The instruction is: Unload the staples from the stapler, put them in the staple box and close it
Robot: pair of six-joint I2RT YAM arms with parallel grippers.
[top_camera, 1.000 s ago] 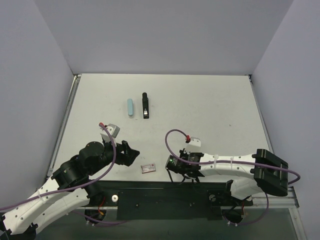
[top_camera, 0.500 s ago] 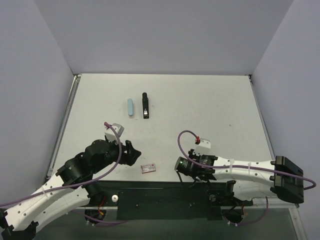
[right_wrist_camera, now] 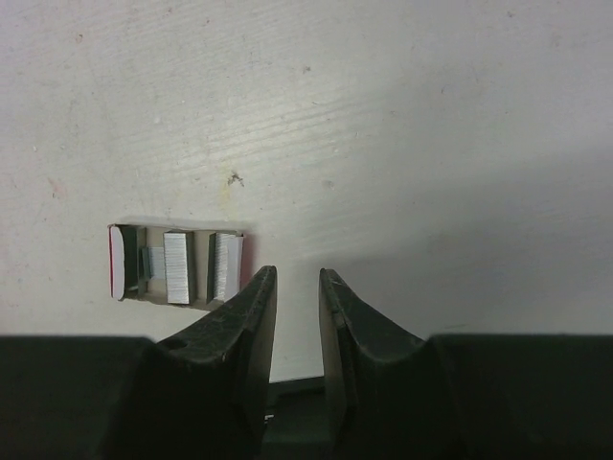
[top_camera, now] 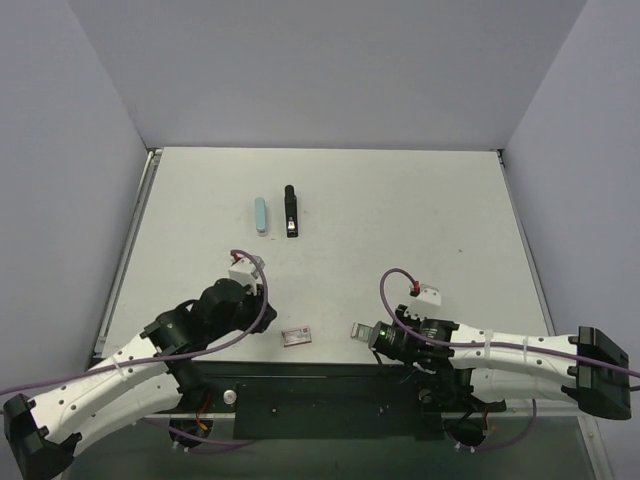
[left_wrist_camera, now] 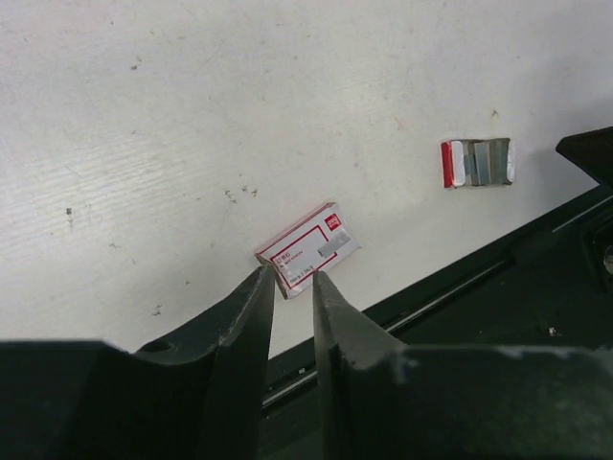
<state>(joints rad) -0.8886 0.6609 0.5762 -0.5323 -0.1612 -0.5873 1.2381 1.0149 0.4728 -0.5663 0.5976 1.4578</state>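
The black stapler (top_camera: 290,210) lies toward the far edge of the table (top_camera: 420,200), left of its middle. A pale blue bar (top_camera: 261,214) lies just beside it on the left-edge side, and both are well apart from the arms. By the near edge, the left gripper (left_wrist_camera: 290,280) has its jaws narrowly parted and empty, tips well above the table, not yet at a red-and-white staple box (left_wrist_camera: 308,251). The right gripper (right_wrist_camera: 297,276), also slightly parted and holding nothing, sits just beside a red-ended holder of silver staples (right_wrist_camera: 172,264).
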